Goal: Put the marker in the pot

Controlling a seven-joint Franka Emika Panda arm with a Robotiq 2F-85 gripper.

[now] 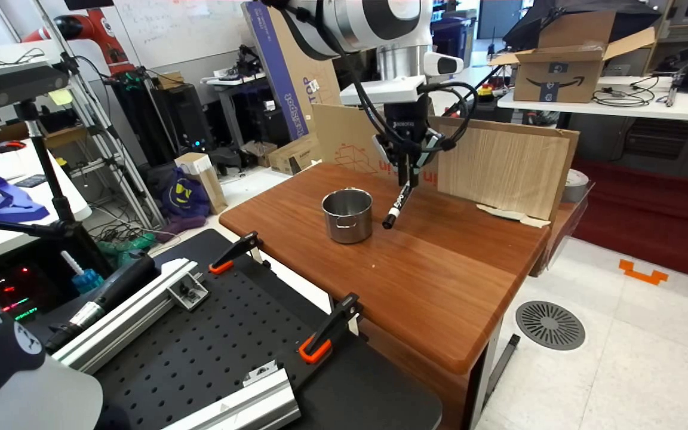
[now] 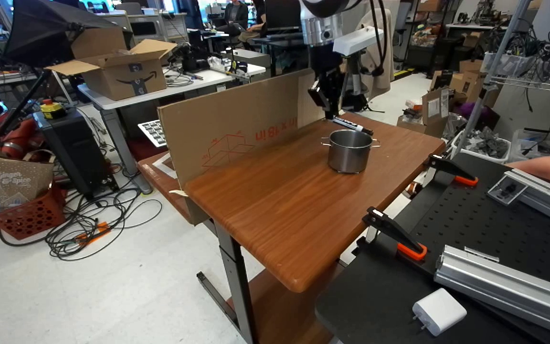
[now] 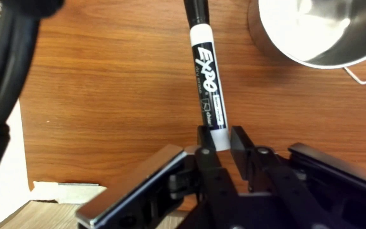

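Bright, fairly even indoor light in all 3 views. In an exterior view, whiteboard (image 1: 165, 27) at upper L washes out to near-white, red/green LEDs (image 1: 25, 314) glow at lower L, & print on the EXPO dry-erase marker (image 1: 401, 200) is soft. In an exterior view, bluish light burns out along the top L; seated person (image 2: 235, 16) at top ctr is dark & fuzzy. Wrist view: blown-out glare inside silver metal pot (image 3: 324, 41) at upper R; faint shadow on wood tabletop (image 3: 122, 95) near it; pale strip (image 3: 3, 179) at L edge overexpd; cables (image 3: 11, 70) at far L blurred; gripper (image 3: 221, 136) soft twd bottom edge; marker's EXPO lettering legible, finer print fuzzy.
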